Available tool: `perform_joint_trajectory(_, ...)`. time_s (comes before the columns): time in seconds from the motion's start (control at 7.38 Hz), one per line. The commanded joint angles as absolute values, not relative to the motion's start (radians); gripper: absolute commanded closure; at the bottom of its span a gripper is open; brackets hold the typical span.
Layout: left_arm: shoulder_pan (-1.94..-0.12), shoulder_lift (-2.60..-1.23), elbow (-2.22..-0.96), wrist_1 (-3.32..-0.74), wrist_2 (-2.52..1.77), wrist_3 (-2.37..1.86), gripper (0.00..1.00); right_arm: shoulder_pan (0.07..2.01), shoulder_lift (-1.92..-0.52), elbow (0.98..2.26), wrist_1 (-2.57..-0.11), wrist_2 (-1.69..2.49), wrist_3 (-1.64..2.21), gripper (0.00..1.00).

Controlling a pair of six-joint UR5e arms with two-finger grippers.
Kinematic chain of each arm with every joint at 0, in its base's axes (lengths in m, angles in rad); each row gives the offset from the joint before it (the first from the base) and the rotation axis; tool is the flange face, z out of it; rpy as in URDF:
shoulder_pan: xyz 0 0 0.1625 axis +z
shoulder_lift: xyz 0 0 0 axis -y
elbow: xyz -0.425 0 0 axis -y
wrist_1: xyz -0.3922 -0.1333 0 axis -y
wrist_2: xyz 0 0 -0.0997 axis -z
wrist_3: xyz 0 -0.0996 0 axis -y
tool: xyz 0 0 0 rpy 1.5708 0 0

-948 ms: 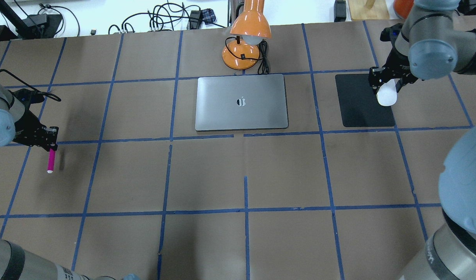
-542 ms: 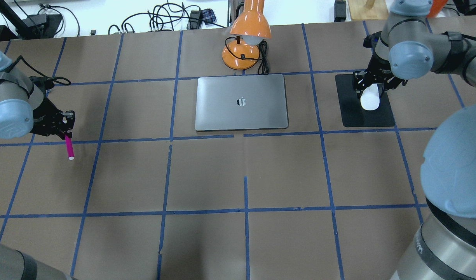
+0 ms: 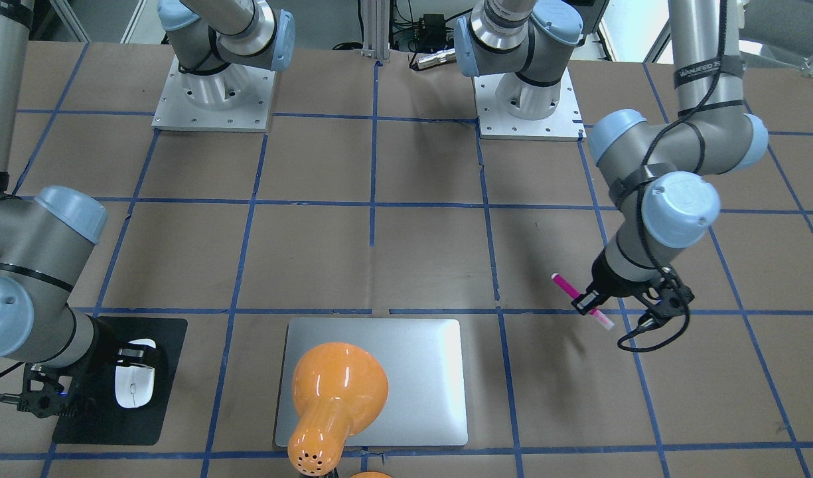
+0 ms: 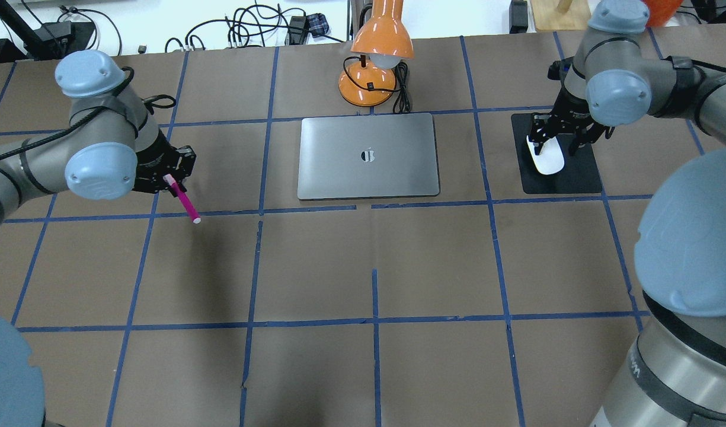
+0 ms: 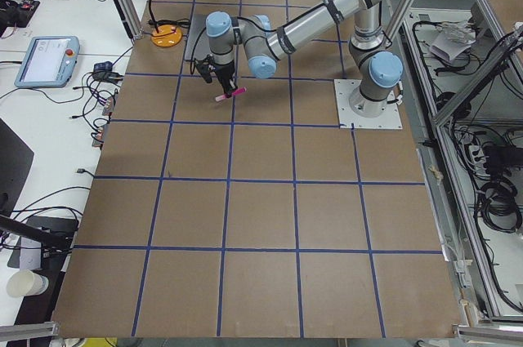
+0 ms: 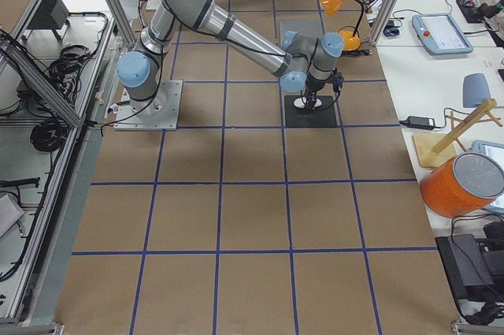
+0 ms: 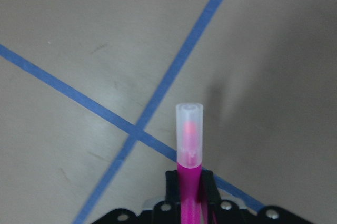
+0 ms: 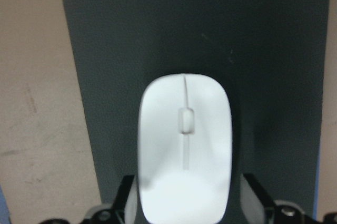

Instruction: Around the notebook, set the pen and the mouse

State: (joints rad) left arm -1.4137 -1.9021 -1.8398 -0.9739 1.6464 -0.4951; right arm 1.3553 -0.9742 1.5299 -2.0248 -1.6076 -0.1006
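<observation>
My left gripper (image 4: 170,180) is shut on the magenta pen (image 4: 184,204) and holds it tilted above the table, well left of the silver notebook (image 4: 368,155). In the left wrist view the pen (image 7: 188,139) sticks out from between the fingers, its pale cap forward. The front view shows the pen (image 3: 582,302) right of the notebook (image 3: 419,392). My right gripper (image 4: 549,141) is opening around the white mouse (image 4: 547,161) over the left part of the black mat (image 4: 573,178), right of the notebook. Whether the mouse (image 8: 184,155) touches the mat (image 8: 263,50) I cannot tell.
An orange desk lamp (image 4: 377,53) with its cord stands just behind the notebook, and its shade (image 3: 333,392) covers part of the notebook in the front view. Blue tape lines grid the brown table. Cables and boxes lie beyond the far edge.
My left gripper has carried the pen right and toward the notebook. My right gripper has carried the mouse left, from the mat's right edge to its left part.
</observation>
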Motion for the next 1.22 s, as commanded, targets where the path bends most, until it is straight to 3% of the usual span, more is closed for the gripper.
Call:
perform_joint_trajectory(0.0,-1.578,-1.911,-1.833,-0.973,1.615,-0.842,1.00,1.356,-0.974,1.510,-2.019,-1.608,-0.097,0.00)
perform_joint_trajectory(0.54,-1.773,-1.936,-1.830,-0.950,1.531,-1.312,1.00,1.380,-1.002,1.307,-1.763,-1.605,-0.118,0.00)
perform_joint_trajectory(1.08,-1.891,-1.980,-1.819,-0.928,1.517,-1.647,1.00,1.514,-1.274,1.360,-1.611,-1.489,-0.101,0.00)
